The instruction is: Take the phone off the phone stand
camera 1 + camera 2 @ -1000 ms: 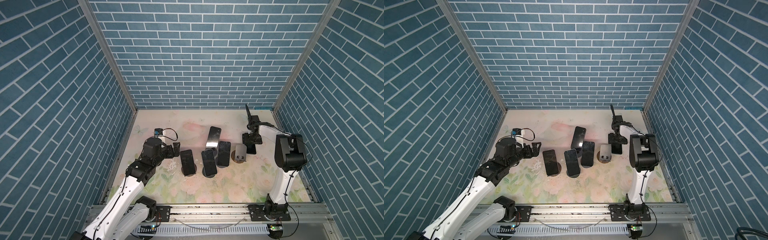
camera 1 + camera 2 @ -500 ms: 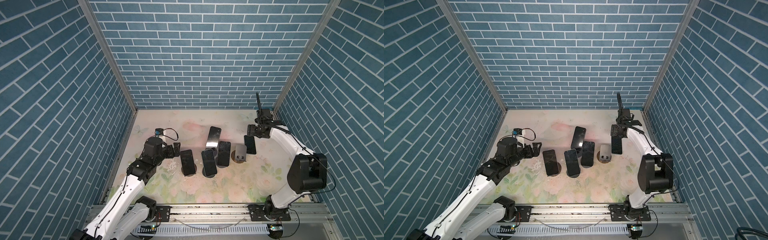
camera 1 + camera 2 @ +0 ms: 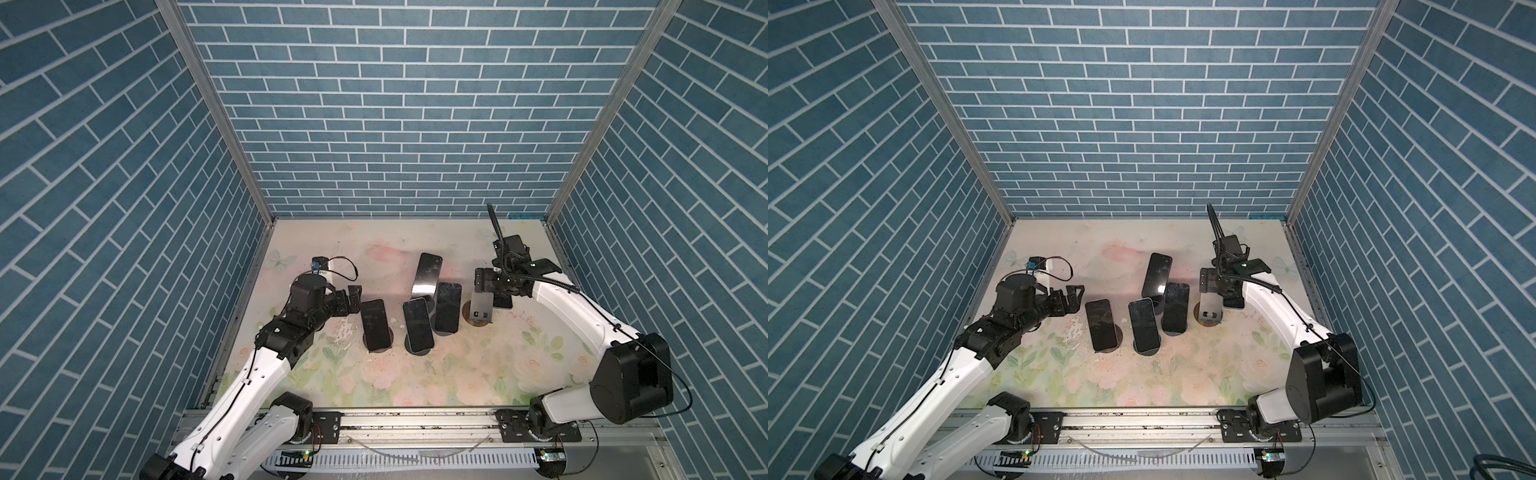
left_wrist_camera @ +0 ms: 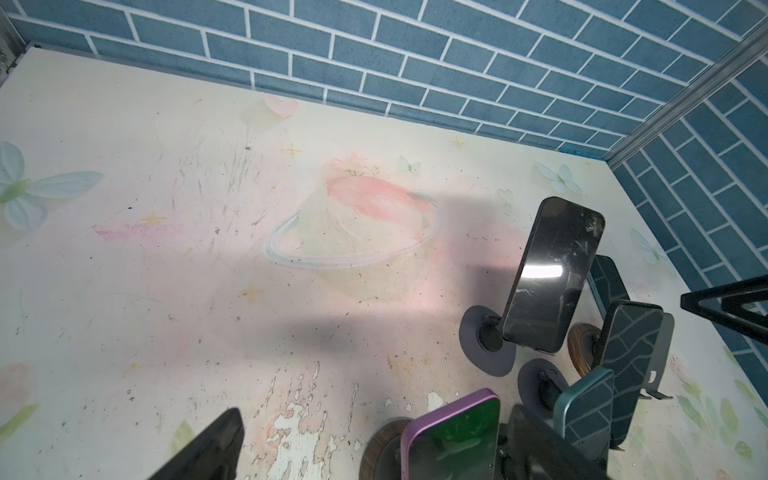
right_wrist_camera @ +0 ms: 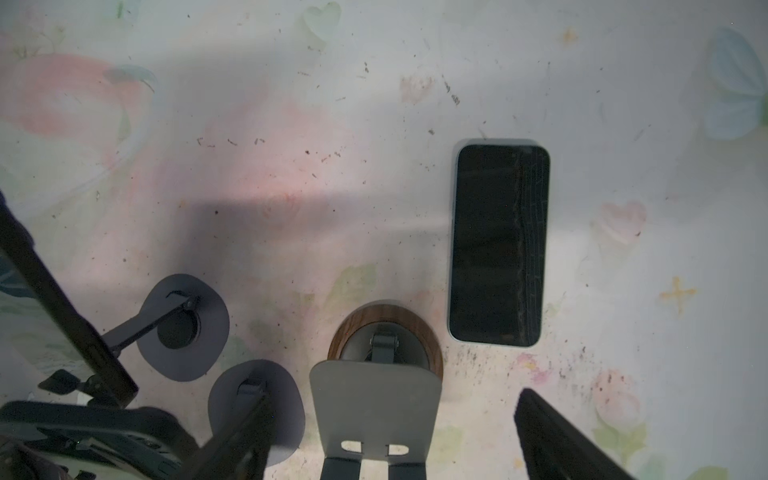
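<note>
The right gripper [image 3: 496,289] hangs with jaws spread, grasping nothing; the black flat smartphone [image 5: 498,245] lies free just under it, beside the grey metal phone stand [image 5: 374,399].

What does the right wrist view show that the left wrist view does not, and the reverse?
Only the right wrist view: the whole black phone lying flat on the pale floral mat beside the grey metal stand with round wooden base. Only the left wrist view: the blue brick wall and the glare-streaked screen of the tall propped black phone. Both: that stand, that mat and the dark round stand bases.
</note>
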